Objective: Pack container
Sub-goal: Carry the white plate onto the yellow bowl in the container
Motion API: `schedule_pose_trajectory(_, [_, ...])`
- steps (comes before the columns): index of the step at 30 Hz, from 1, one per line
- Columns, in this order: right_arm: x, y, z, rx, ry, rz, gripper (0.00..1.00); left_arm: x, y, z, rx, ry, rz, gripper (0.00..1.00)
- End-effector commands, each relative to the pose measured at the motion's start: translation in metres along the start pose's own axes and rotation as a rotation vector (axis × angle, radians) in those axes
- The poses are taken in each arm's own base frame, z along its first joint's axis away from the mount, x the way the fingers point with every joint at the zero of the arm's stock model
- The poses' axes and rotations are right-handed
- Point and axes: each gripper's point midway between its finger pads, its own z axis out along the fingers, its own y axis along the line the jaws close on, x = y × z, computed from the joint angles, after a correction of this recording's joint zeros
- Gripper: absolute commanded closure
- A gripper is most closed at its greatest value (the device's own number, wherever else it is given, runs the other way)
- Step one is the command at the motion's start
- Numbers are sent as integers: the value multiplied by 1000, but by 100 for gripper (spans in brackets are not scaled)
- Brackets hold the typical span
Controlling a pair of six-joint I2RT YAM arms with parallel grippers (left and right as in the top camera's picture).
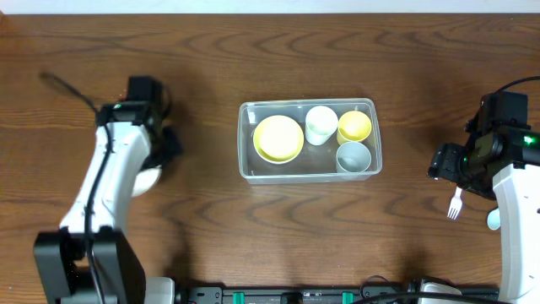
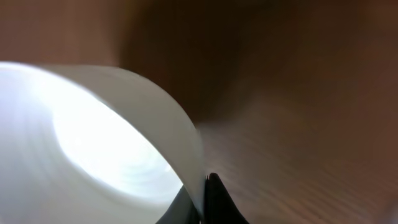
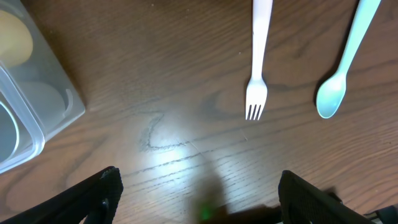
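Note:
The clear container sits mid-table and holds a yellow bowl, a white cup, a yellow cup and a small grey bowl. Far to its left, my left gripper is shut on the rim of a white bowl, one finger inside and one outside the wall. From overhead that white bowl shows only partly under the left arm. To the container's right, my right gripper stands open over bare wood, holding nothing. The container's corner shows at the left of the right wrist view.
A white plastic fork and a pale blue spoon lie on the table just beyond the right gripper. From overhead the fork and the spoon are near the right edge, beside the right arm.

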Motion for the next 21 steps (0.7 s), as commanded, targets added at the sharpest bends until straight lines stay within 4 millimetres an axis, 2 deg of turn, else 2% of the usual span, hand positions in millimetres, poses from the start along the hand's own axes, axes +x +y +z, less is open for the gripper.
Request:
schedule_pose_trajectory(1, [-1, -1, -2, -5, -7, -8, 18, -18, -41, -52, 74, -155, 227, 94])
schedule_pose_trajectory(4, [-1, -1, -2, -4, -6, -8, 18, -17, -94, -92, 145, -276, 467, 94])
schedule_pose_trajectory(6, [-1, -1, -2, -5, -7, -7, 18, -9, -130, -110, 190, -349, 619, 94])
schedule_pose_trajectory(10, [-2, -1, -2, -5, -9, -7, 18, 19, -189, -128, 261, -448, 863, 94])
schedule_pose_trajectory(13, [-1, -1, -2, -5, -9, -7, 18, 36, -218, -127, 295, -463, 929, 94])
schedule_pose_trajectory(15, [-1, -1, -2, -5, -8, -7, 18, 44, -229, -120, 298, -447, 960, 94])
schedule_pose_trajectory(21, [-1, -1, -2, -5, -8, -7, 18, 65, -248, -84, 314, -324, 1020, 94])
